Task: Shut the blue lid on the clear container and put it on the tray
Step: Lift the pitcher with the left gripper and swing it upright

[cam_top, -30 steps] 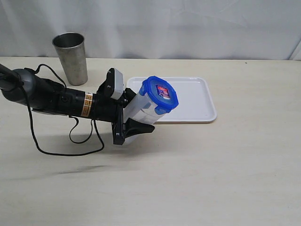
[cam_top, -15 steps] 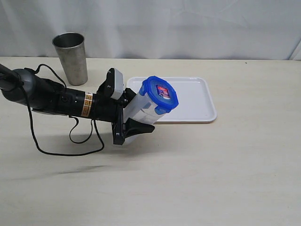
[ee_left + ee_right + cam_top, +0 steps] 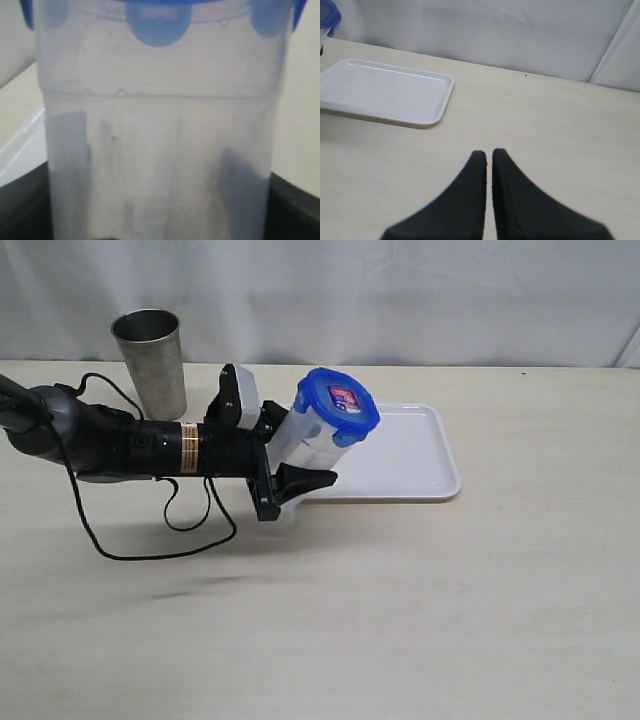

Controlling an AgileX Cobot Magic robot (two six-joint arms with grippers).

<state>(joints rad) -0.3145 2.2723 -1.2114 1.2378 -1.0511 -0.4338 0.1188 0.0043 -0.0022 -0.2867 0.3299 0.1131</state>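
The clear container (image 3: pixel 303 447) is held off the table, tilted, with the blue lid (image 3: pixel 338 403) sitting on its mouth and the red-and-white label facing up. My left gripper (image 3: pixel 288 462) holds the container's lower body, one black finger (image 3: pixel 303 483) showing below it. The container hangs over the near-left edge of the white tray (image 3: pixel 405 455). In the left wrist view the container (image 3: pixel 160 150) fills the frame, with the lid's flaps (image 3: pixel 157 22) snapped down over the rim. My right gripper (image 3: pixel 489 154) is shut and empty over bare table, out of the exterior view.
A grey steel cup (image 3: pixel 152 362) stands at the back left, behind the left arm. A black cable (image 3: pixel 160 540) hangs in a loop under that arm. The tray (image 3: pixel 385 92) lies flat with nothing on it. A white curtain backs the table.
The left arm has lifted the lidded container higher and slightly back, toward the tray's left end. The cable loop has shifted with it. The right gripper's earlier state is not shown.
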